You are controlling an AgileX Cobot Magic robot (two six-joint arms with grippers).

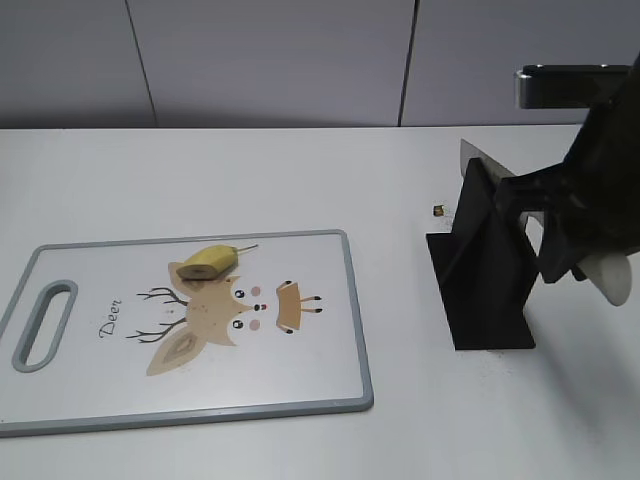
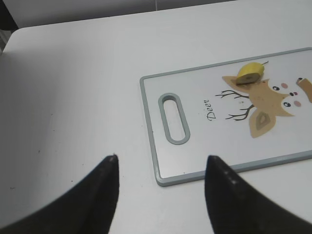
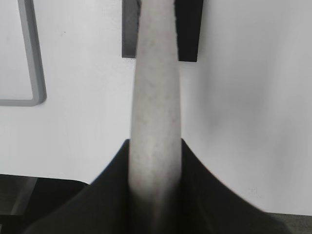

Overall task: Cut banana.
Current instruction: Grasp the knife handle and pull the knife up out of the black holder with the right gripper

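My right gripper [image 3: 156,165] pinches the knife handle [image 3: 155,97] over the black knife stand [image 1: 485,275], while the banana piece [image 1: 208,263] lies well left on the cutting board [image 1: 330,380], nearer my spread, empty left gripper [image 2: 161,168].

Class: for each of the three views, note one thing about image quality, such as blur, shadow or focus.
Exterior view: the knife stand casts only a faint shadow and the right arm is a dark shape. Left wrist view: the cutting board is sharp, the left gripper dark and soft. Right wrist view: the knife handle is close and blurred.
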